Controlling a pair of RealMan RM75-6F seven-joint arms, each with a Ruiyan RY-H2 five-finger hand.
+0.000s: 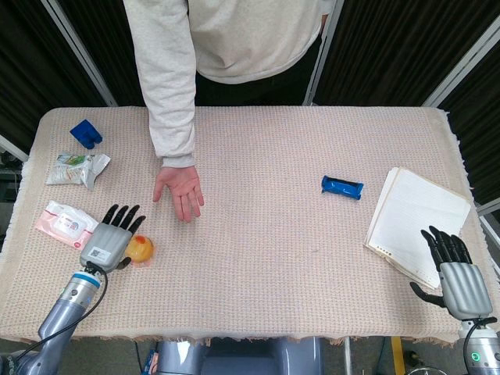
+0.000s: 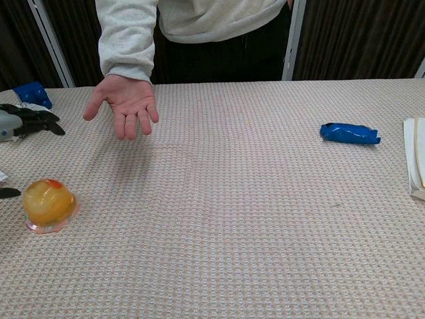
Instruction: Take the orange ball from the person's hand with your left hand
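The orange ball (image 1: 140, 249) (image 2: 48, 203) lies on the woven table cover near the front left, resting on its own. My left hand (image 1: 109, 237) (image 2: 26, 121) is just to its left, fingers spread apart, holding nothing. The person's hand (image 1: 180, 190) (image 2: 123, 104) hovers palm up and empty, beyond the ball. My right hand (image 1: 453, 270) rests open at the front right corner, next to the paper stack; the chest view does not show it.
A blue wrapped packet (image 1: 342, 187) (image 2: 349, 133) lies right of centre. A paper stack (image 1: 416, 221) sits at the right edge. At the left are a pink wipes pack (image 1: 66, 223), a silver pouch (image 1: 76, 167) and a blue block (image 1: 85, 133).
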